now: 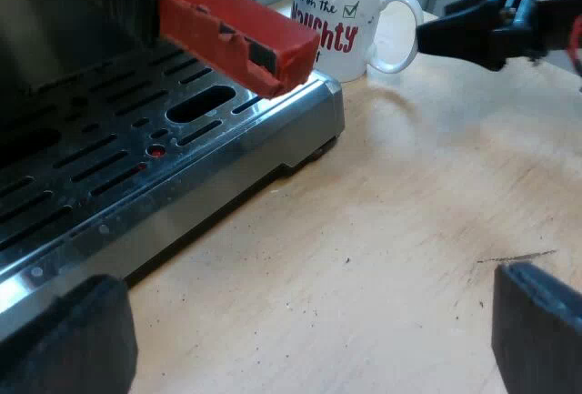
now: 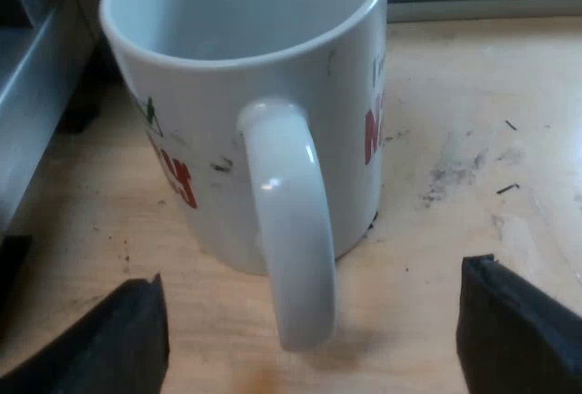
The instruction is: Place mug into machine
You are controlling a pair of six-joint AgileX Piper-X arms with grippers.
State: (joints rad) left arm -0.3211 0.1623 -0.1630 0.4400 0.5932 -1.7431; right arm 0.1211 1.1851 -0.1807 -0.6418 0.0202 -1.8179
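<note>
Mug stands upright on the table beside the drip tray, handle pointing straight between the wide-open fingers of my right gripper; my left gripper, also open, hovers farther off.

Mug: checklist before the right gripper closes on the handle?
1. Mug upright on the table: ok.
2. Its handle faces the right gripper, lined up between the fingers: ok.
3. Right gripper open: ok.
4. Left gripper open, holding nothing, away from the mug: ok.
5. Drip tray bare where visible: ok.
6. Room for the mug under the holder's red end: cannot tell.
</note>
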